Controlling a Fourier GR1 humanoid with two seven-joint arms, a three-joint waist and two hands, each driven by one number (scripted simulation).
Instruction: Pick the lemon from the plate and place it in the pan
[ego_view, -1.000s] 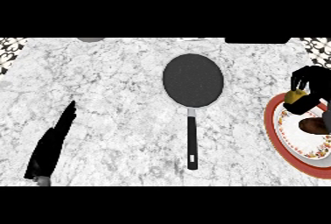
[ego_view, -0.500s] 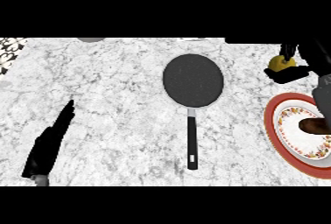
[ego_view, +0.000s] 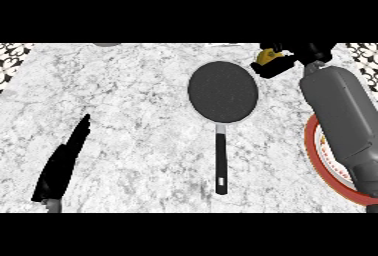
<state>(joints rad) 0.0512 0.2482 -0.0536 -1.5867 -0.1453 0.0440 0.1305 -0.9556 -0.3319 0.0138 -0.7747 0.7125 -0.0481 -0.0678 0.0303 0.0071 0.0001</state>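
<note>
The right hand (ego_view: 286, 64) curls around the lemon (ego_view: 266, 57), just beside the pan (ego_view: 223, 91), at its far right rim. The left hand (ego_view: 63, 165) lies open, fingers straight, over the surface (ego_view: 133, 115) at lower left.

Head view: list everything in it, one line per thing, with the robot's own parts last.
counter: one, white-grey marble, fills the view
pan: one, black with a long black handle, centre of the counter, handle pointing toward the robot, nothing in it
lemon: one, yellow, held just past the pan's far right rim, not in the pan
plate: one, red rim with a white inside, right edge, partly hidden by the forearm
right robot hand: one, black, top right, curled round the lemon
right forearm: one, grey, over the plate
left robot hand: one, black, lower left, fingers straight
</note>
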